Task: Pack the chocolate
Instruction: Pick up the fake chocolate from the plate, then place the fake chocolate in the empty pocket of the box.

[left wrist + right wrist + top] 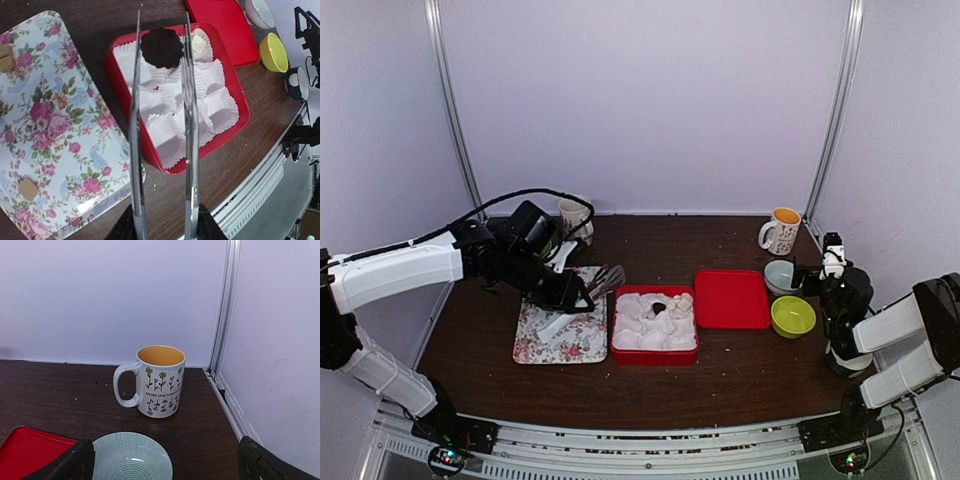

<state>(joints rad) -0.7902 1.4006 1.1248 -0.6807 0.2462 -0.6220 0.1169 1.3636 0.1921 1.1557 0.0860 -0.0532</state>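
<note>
My left gripper (pixel 578 297) (pixel 161 220) is shut on metal tongs (pixel 135 150), which reach out over the red box (pixel 655 352) (pixel 125 95) lined with white paper cups. A dark, fluted chocolate (pixel 161 46) (pixel 660 308) sits clear of the tong tips at the box's far middle. A pale piece (pixel 199 45) lies in the cup beside it. Two tan pieces (pixel 28 189) (pixel 5 57) lie on the floral tray (pixel 582 345) (pixel 65 130). My right gripper (pixel 807 272) (pixel 165 465) is open and holds nothing, far right.
The red lid (pixel 731 299) (pixel 225 25) lies right of the box. A teal bowl (pixel 780 275) (pixel 131 457) and a yellow-green bowl (pixel 793 316) (pixel 273 51) stand to its right. A flowered mug (pixel 781 230) (pixel 159 380) is at the back right, another mug (pixel 576 215) at the back left.
</note>
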